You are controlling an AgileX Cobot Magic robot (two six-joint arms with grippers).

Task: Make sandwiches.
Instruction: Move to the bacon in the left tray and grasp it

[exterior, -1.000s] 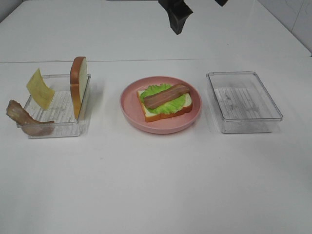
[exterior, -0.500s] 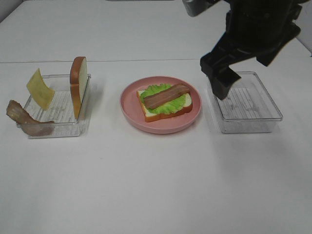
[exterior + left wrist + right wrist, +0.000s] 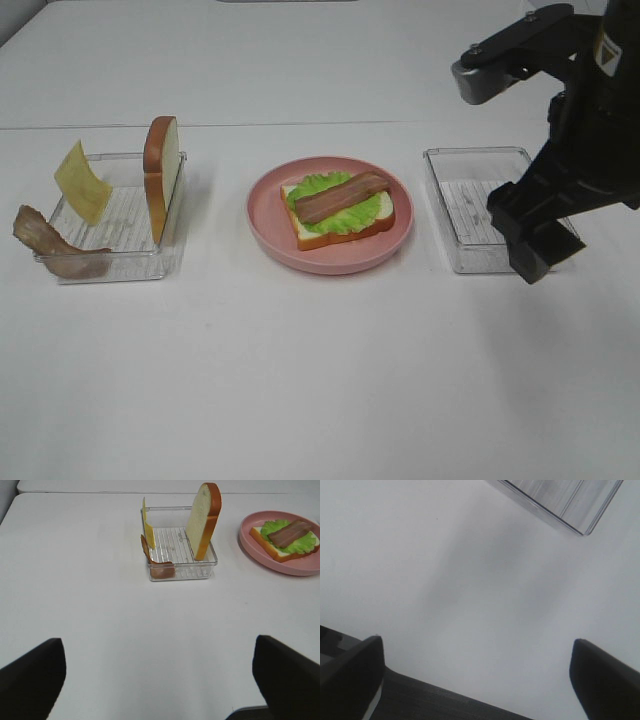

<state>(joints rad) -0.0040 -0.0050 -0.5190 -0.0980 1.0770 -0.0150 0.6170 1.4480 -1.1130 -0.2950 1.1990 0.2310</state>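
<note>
White worktop [image 3: 300, 380] runs bare across the near half of every view. The right fingers [image 3: 535, 245] hang spread wide with nothing between them, just outside a near corner of the clear right tray [image 3: 470, 153]. Their wrist camera sees only bare surface and one tray corner, so they are not lined up on any part. The left fingers [image 3: 35, 680] are likewise parted and empty. They sit well back from the left tray [image 3: 192, 572] and face it squarely, which leaves a straight, unobstructed run in. Between the trays the pink plate [image 3: 330, 262] holds the half-built sandwich: a bread slice [image 3: 345, 238] lying flat, lettuce [image 3: 322, 186] on it, and one bacon strip [image 3: 340, 197] laid diagonally on top. The other parts are in the left tray. The cheese square [image 3: 82, 182] leans upright against its outer wall, the second bacon strip [image 3: 45, 240] drapes over the outer near corner, and the closing bread slice [image 3: 160, 175] stands on edge along the wall nearest the plate. Upright or overhanging, each probably offers a thin edge to pinch from above. The tray walls are the tight spots, while the gap from tray to plate is open.
</note>
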